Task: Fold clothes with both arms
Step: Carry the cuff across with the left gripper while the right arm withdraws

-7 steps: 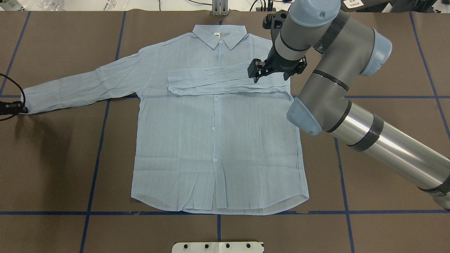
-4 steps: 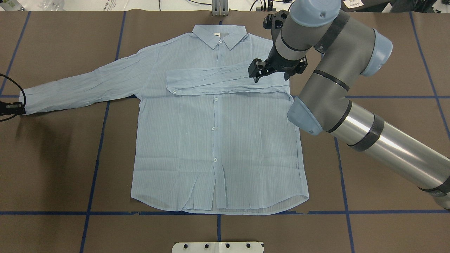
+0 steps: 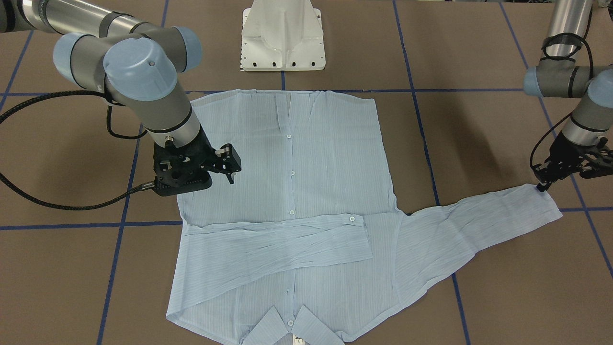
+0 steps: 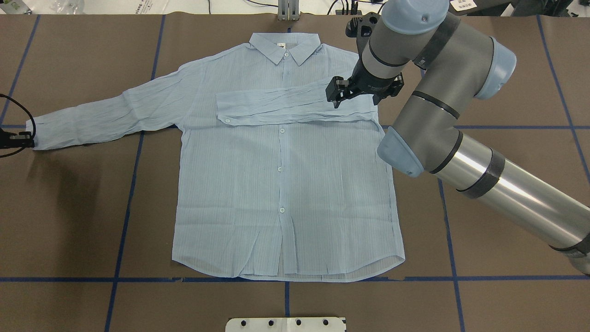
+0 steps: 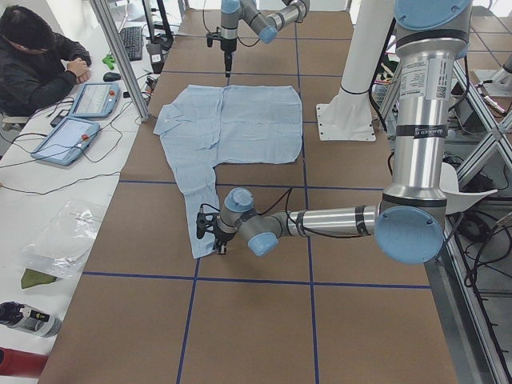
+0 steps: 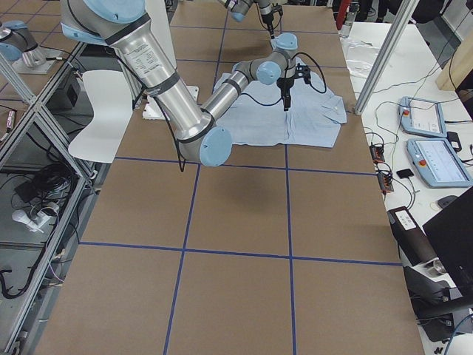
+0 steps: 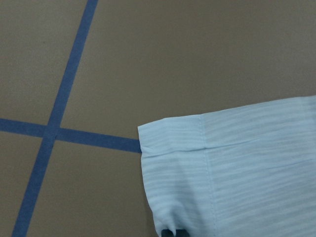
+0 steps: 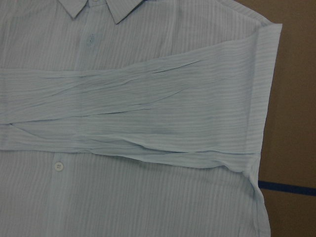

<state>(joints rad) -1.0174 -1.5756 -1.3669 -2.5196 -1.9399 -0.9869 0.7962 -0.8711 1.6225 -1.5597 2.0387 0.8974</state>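
The pale-blue striped shirt [image 4: 286,184] lies flat, buttons up, collar at the far edge, on the brown table; it also shows in the front view [image 3: 297,158]. One sleeve [image 4: 286,103] is folded across the chest. The other sleeve [image 4: 106,113] stretches out to the left. My left gripper [image 4: 20,139] is shut on the corner of that sleeve's cuff [image 7: 173,138], low over the table, also in the front view [image 3: 542,186]. My right gripper [image 4: 334,94] hovers above the folded sleeve near the shoulder, looks open and holds nothing [image 3: 231,165].
The white pedestal base [image 3: 282,38] stands at the table's near edge. Blue tape lines [image 4: 124,207] cross the brown table. A metal post [image 4: 288,11] stands beyond the collar. A seated operator [image 5: 36,60] with tablets is beyond the far side of the table.
My left gripper has pulled the cuff a little to the left, and the sleeve and collar shifted left with it. The right arm has barely moved.
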